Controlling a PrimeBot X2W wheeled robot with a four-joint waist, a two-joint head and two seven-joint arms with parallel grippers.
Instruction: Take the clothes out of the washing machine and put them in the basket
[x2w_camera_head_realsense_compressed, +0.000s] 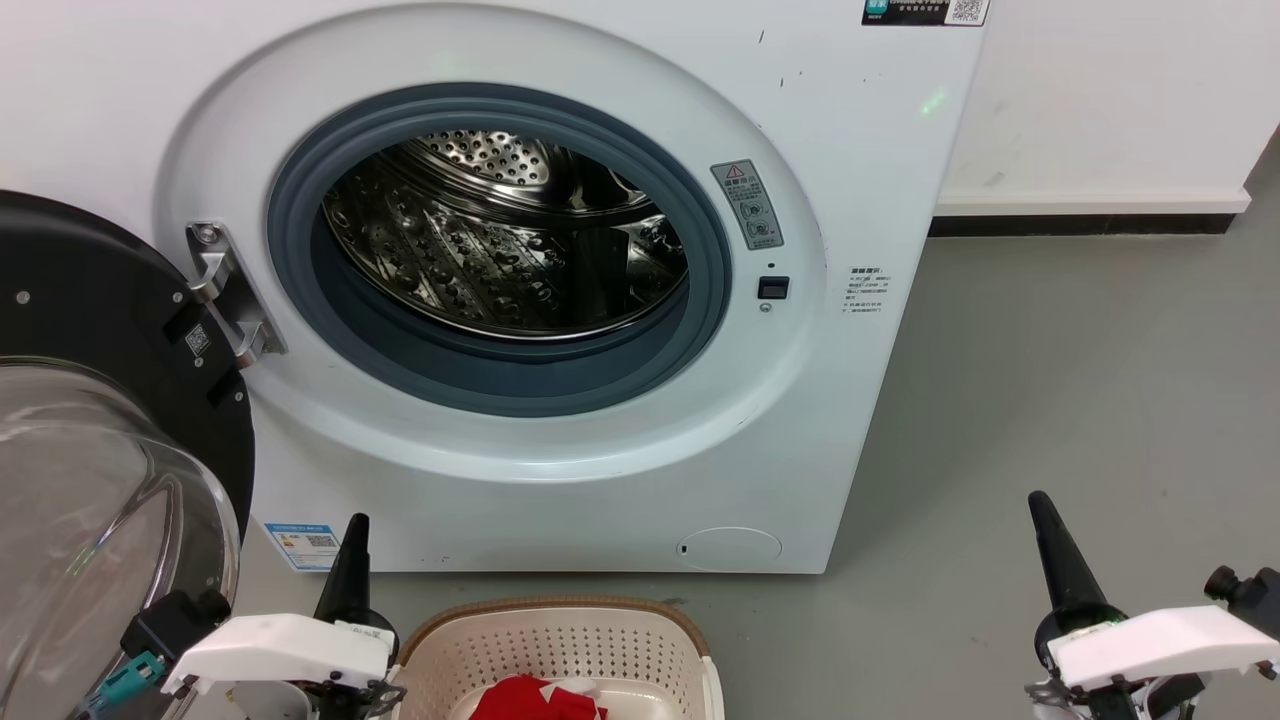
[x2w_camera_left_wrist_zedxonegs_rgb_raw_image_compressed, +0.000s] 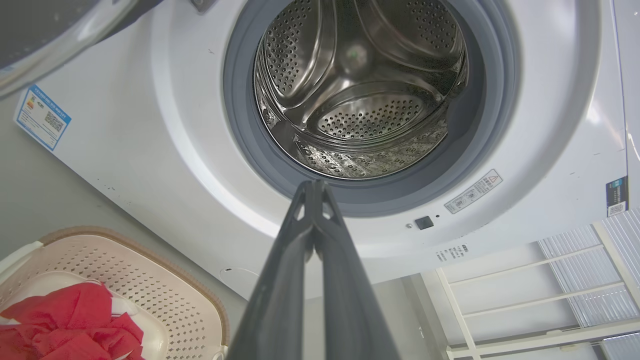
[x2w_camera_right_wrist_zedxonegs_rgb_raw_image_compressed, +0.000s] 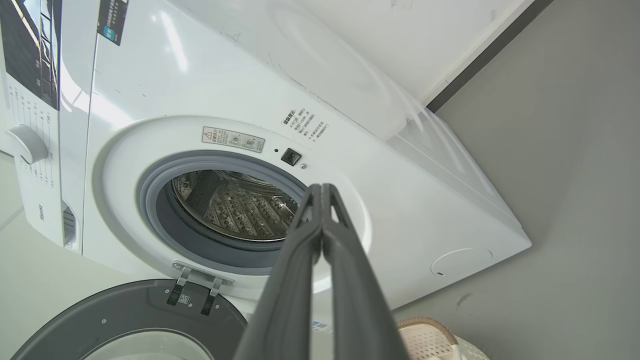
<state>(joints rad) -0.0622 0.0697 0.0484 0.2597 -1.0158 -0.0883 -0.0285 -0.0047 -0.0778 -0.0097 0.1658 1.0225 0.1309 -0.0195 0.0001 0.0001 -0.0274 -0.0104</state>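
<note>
The white washing machine (x2w_camera_head_realsense_compressed: 560, 470) stands in front of me, its black-rimmed glass door (x2w_camera_head_realsense_compressed: 100, 470) swung open to the left. Bare perforated steel is all I see in its drum (x2w_camera_head_realsense_compressed: 500, 240); in the left wrist view the drum (x2w_camera_left_wrist_zedxonegs_rgb_raw_image_compressed: 360, 95) looks the same. Red clothes (x2w_camera_head_realsense_compressed: 540, 697) with white trim lie in the cream basket (x2w_camera_head_realsense_compressed: 560, 640) on the floor below the porthole, and the clothes (x2w_camera_left_wrist_zedxonegs_rgb_raw_image_compressed: 70, 325) appear again in the basket (x2w_camera_left_wrist_zedxonegs_rgb_raw_image_compressed: 145, 280). My left gripper (x2w_camera_head_realsense_compressed: 355, 525) is shut beside the basket's left. My right gripper (x2w_camera_head_realsense_compressed: 1040, 505) is shut over the floor at lower right. Both hold nothing.
Grey floor (x2w_camera_head_realsense_compressed: 1080, 400) stretches to the right of the machine up to a white wall with a dark skirting (x2w_camera_head_realsense_compressed: 1080, 225). The open door blocks the left side. A white rack (x2w_camera_left_wrist_zedxonegs_rgb_raw_image_compressed: 540, 295) shows at the lower right of the left wrist view.
</note>
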